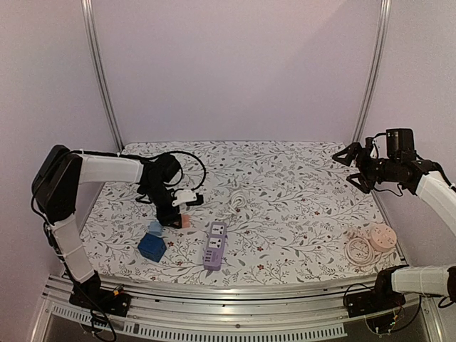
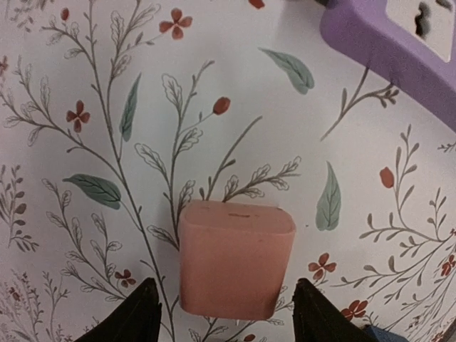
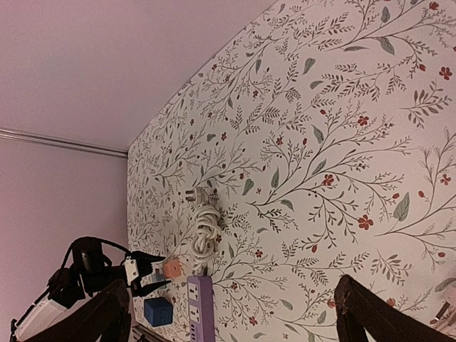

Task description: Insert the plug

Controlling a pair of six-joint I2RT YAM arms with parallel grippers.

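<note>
A salmon-pink plug block [image 2: 235,260] lies on the flowered table cloth, left of the purple power strip [image 1: 214,246]. My left gripper [image 2: 224,320] is open, its fingertips [image 2: 135,317] flanking the plug's near end with a gap on each side. In the top view the left gripper [image 1: 174,214] sits low over the plug [image 1: 185,221]. The strip's corner [image 2: 399,43] shows at the upper right of the left wrist view. My right gripper [image 1: 356,167] is open and empty, raised at the far right. Its wrist view shows the plug [image 3: 172,268] and strip [image 3: 200,310] far away.
A dark blue cube [image 1: 152,247] and a light blue block [image 1: 155,228] lie close to the left gripper. The strip's coiled white cord [image 1: 239,201] lies behind the strip. A pink round socket with a coiled cord [image 1: 374,242] sits at the near right.
</note>
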